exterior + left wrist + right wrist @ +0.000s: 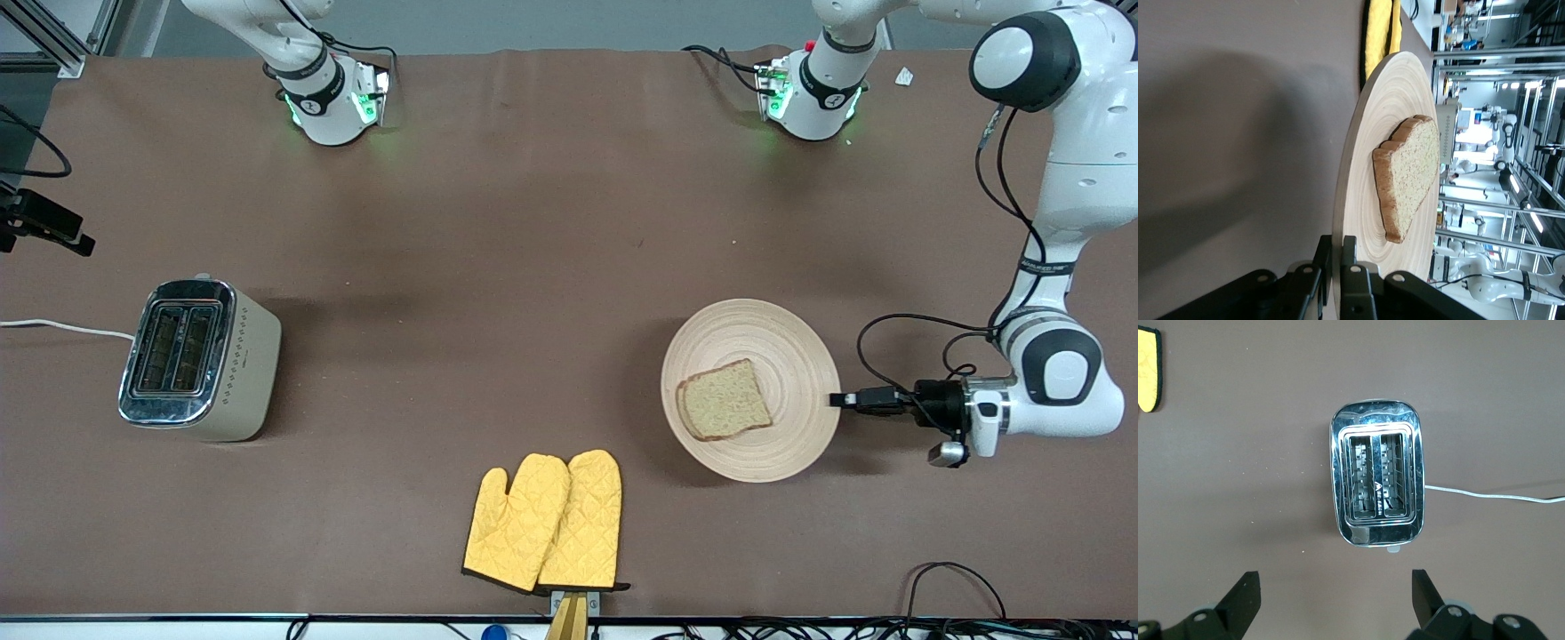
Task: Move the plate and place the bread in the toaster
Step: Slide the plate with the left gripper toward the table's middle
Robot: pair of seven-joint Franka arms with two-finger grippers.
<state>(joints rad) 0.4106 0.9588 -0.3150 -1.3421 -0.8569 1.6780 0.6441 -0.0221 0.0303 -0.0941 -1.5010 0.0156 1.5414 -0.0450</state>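
1. Gripping the rim of the plate (749, 389), the left gripper (837, 400) reaches in level with the table from the left arm's end; in the left wrist view its fingers (1350, 280) are pressed together on the plate's edge (1350, 200), one on each face of the rim.
2. Lying on the plate, the bread (723, 401) sits flat, off centre toward the toaster; the left wrist view shows its darker crust (1383, 193) and speckled face.
3. Standing upright toward the right arm's end of the table, well apart from the plate, the toaster (197, 360) has both slots open upward, and a white cord (62, 327) runs from it off the table edge.
4. Hanging high over the toaster, the right gripper (1335, 597) has its fingers (1241, 597) spread wide apart and holds nothing; the toaster's chrome top (1378, 480) shows between them.
5. Resting near the table edge closest to the front camera, a pair of yellow quilted oven mitts (544, 523) lies side by side, nearer to that camera than the plate and between plate and toaster.
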